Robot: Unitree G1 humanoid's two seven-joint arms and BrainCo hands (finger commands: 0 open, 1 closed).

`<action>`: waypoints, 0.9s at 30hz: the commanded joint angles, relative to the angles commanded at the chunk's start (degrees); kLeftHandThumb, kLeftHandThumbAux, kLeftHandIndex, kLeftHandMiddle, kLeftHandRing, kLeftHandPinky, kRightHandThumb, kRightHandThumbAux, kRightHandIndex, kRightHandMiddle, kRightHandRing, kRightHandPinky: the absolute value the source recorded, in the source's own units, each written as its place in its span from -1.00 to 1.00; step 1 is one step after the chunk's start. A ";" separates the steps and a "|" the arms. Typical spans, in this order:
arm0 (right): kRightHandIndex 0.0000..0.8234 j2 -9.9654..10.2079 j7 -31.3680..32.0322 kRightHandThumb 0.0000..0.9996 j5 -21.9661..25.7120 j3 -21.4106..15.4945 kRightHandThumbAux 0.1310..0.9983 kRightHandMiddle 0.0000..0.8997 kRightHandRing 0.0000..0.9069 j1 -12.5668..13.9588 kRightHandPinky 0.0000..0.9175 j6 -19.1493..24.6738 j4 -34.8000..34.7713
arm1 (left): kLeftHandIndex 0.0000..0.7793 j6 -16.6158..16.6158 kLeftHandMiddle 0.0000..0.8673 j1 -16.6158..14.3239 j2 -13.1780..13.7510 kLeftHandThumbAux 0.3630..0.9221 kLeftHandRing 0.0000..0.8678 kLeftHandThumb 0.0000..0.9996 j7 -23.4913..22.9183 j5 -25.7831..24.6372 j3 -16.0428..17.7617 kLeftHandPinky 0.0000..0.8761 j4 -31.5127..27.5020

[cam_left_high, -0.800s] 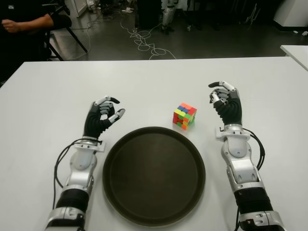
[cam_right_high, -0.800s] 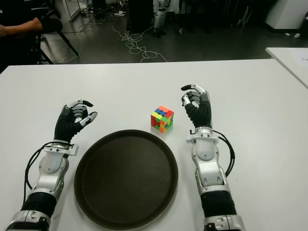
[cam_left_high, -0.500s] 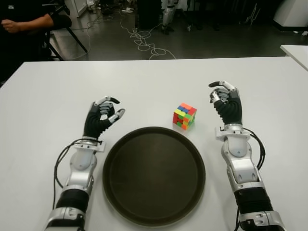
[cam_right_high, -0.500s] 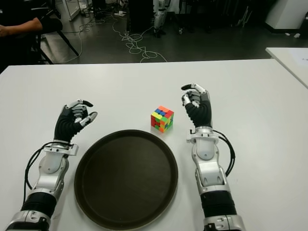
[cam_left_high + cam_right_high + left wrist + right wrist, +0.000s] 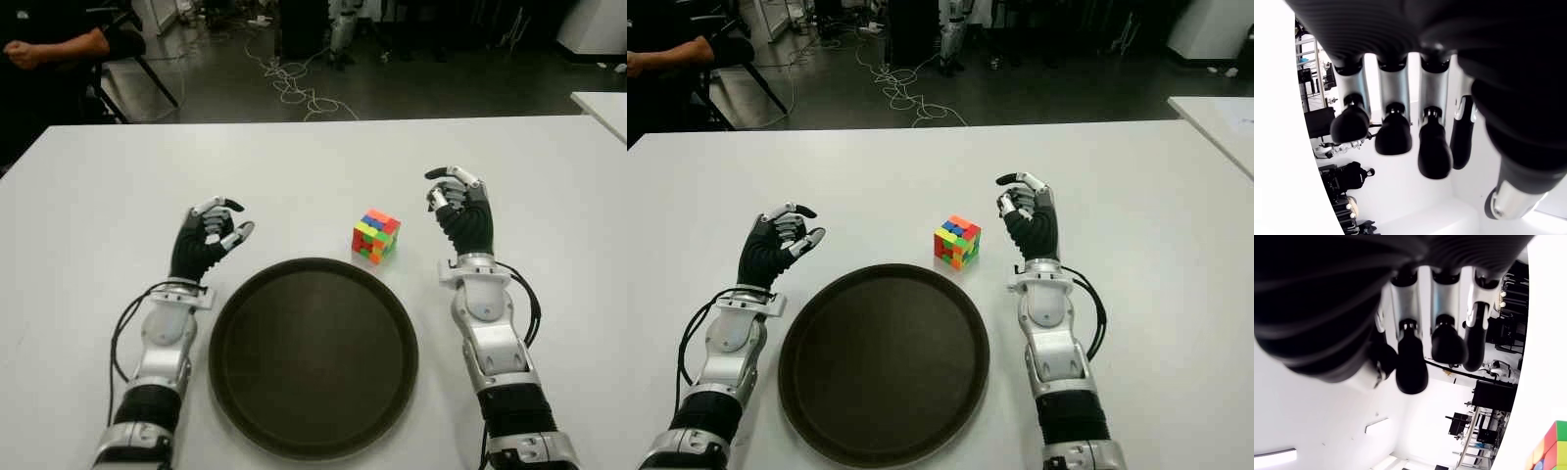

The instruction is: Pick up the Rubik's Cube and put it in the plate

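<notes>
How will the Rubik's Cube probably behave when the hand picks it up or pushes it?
The Rubik's Cube looks like rigid plastic, so it should likely keep its shape. It sits flat on the white table, so a push would probably slide it, not roll it. Its glossy faces may be slightly slippery.

Rubik's Cube (image 5: 957,241) sits on white table (image 5: 872,176), just left of right hand (image 5: 1027,211), apart from it, untouched. Right hand fingers loosely curled, holding nothing. Dark round plate (image 5: 803,333) lies nearer the robot than the cube, between the two forearms. Left hand (image 5: 774,240) shows beside plate's left rim, fingers half curled, holding nothing.
</notes>
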 joint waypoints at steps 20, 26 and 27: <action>0.07 -0.13 -0.44 0.43 -0.19 0.06 0.34 0.79 0.76 -0.50 0.70 -1.06 1.31 | 0.12 32.05 0.76 3.07 -1.23 0.22 0.79 0.42 0.50 -6.86 2.23 0.79 -17.31; 0.07 -0.08 -0.13 0.43 0.31 -0.10 0.34 0.79 0.77 -0.50 0.71 -1.17 1.40 | 0.12 35.84 0.76 2.93 -1.42 0.22 0.79 0.43 0.74 -7.28 2.68 0.80 -18.81; 0.07 -0.05 -0.11 0.43 0.38 -0.14 0.34 0.79 0.77 -0.49 0.71 -1.15 1.40 | 0.12 36.33 0.76 2.89 -1.43 0.22 0.80 0.43 0.70 -7.42 2.78 0.81 -18.97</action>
